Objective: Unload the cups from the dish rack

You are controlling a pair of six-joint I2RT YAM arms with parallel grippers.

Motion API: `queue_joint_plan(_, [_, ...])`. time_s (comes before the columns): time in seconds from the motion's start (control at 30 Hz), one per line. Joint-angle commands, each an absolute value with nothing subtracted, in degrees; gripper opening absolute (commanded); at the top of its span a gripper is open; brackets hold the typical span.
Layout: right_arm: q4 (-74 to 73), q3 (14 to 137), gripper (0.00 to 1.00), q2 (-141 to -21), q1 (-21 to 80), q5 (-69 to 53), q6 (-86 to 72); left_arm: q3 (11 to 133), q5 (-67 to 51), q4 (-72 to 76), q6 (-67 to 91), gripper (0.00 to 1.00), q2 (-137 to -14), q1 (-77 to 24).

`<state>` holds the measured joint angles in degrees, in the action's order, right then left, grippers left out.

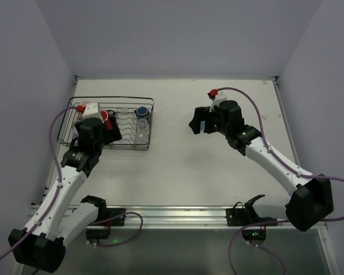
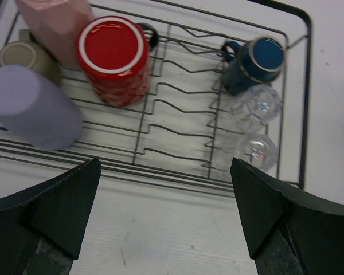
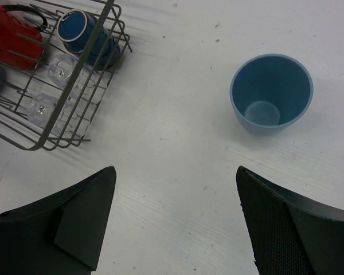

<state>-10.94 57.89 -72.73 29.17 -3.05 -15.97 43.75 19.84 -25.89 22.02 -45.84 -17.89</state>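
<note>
- Because tumbler (image 2: 31, 106) and pink cup (image 2: 51, 23) crowd the red mug (image 2: 112, 57), the spread, empty left fingers (image 2: 46, 212) may topple them.
- Right fingers (image 3: 63, 229): spread, empty.

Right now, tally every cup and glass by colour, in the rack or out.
Lavender tumbler: 1
Red mug: 1
Pink cup: 1
Beige mug: 1
Dark blue mug: 1
Clear glasses: 2
Light blue cup: 1
Total: 8

This looks like a robotics lab test cell: plain pale lavender-grey panel walls (image 1: 178, 34) box in a bare white counter (image 1: 218, 172). Two black-and-white robot arms (image 1: 69, 189), trailing purple cables (image 1: 56, 166), are bolted to a silver aluminium rail (image 1: 178, 215) at its near edge.
</note>
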Motion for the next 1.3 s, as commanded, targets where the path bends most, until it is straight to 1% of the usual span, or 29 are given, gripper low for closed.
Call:
queue_joint_plan(0.0, [-2.7,55.9,0.87,-70.8,28.9,-4.2,-19.0,48.6,21.1,-26.3,23.9,1.0,-51.0,-9.3])
queue_joint_plan(0.07, [-2.0,55.3,0.87,-68.8,29.0,-5.7,-19.3,49.5,20.0,-26.5,23.9,1.0,-51.9,-4.2])
queue_joint_plan(0.2, [1.2,53.1,0.87,-67.2,28.9,-7.6,-19.9,50.8,19.6,-26.4,23.6,1.0,-54.5,2.1])
queue_joint_plan(0.37, [1.5,53.3,0.86,-68.0,28.9,-8.8,-19.8,51.0,20.9,-25.2,22.5,1.0,-58.7,7.7])
queue_joint_plan(0.53, [1.0,54.0,0.86,-69.6,28.8,-10.1,-19.8,50.8,21.9,-22.2,22.1,1.0,-64.8,9.5])
queue_joint_plan(0.7, [1.5,54.4,0.86,-70.7,28.9,-14.4,-20.0,51.5,21.9,-18.5,22.2,0.99,-69.3,9.9])
queue_joint_plan(0.93, [1.2,55.1,0.85,-73.0,29.0,-17.7,-20.6,53.4,21.5,-17.2,21.7,0.85,-75.5,11.1])
queue_joint_plan(1.07, [1.1,55.2,0.85,-73.4,29.0,-17.8,-20.6,53.3,20.3,-16.5,21.7,0.83,-77.3,12.0])
queue_joint_plan(1.17, [1.1,55.2,0.85,-73.4,29.0,-17.9,-20.6,53.3,19.7,-16.3,21.6,0.79,-78.0,12.5])
queue_joint_plan(1.2, [1.1,55.2,0.85,-73.5,29.0,-17.9,-20.6,53.3,19.3,-16.3,21.4,0.74,-78.3,12.6])
queue_joint_plan(1.23, [1.2,55.3,0.85,-73.5,29.0,-18.1,-20.6,53.3,18.8,-16.3,21.4,0.6,-78.3,12.6])
queue_joint_plan(1.27, [1.2,55.3,0.85,-73.7,29.0,-18.3,-20.6,53.3,18.1,-16.4,21.6,0.54,-78.0,12.6])
